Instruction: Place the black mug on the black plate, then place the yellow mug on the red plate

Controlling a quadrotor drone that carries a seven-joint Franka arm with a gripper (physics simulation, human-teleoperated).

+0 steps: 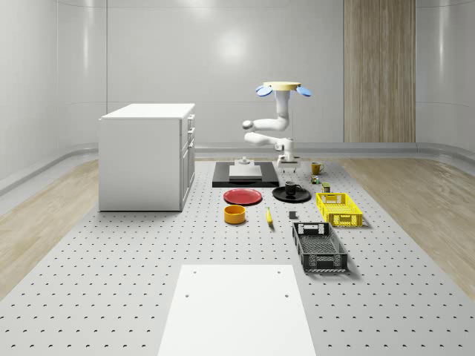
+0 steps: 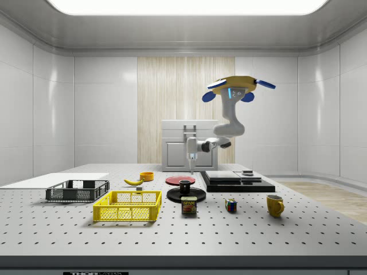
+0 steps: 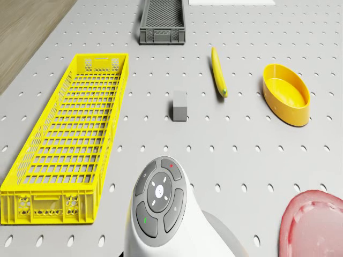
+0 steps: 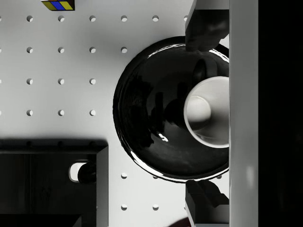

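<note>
The black mug point(image 2: 185, 187), white inside point(image 4: 208, 111), stands upright on the black plate point(image 2: 172, 195) point(image 4: 142, 109) point(image 1: 279, 195). My gripper point(image 2: 191, 167) point(image 4: 205, 113) point(image 1: 286, 170) hangs open a short way above the mug, one finger on either side of it and nothing between them. The drone point(image 1: 280, 89) point(image 2: 238, 89) hovers high above the black platform point(image 1: 245, 175), arm reaching down. The yellow mug point(image 1: 316, 168) point(image 2: 275, 205) stands upright on the table, beyond the black plate in the whole-scene view. The red plate point(image 1: 243, 196) point(image 2: 179, 180) point(image 3: 313, 225) lies beside the black plate and is bare.
A yellow bowl point(image 1: 234, 214) point(image 3: 286, 93) and a banana point(image 1: 269, 216) point(image 3: 218, 79) lie near the red plate. A yellow basket point(image 1: 338, 208) point(image 3: 64, 144), a black basket point(image 1: 319, 246), a spam can point(image 2: 188, 205) and a colour cube point(image 2: 230, 205) are close by. A white cabinet point(image 1: 147, 156) stands at the whole-scene view's left.
</note>
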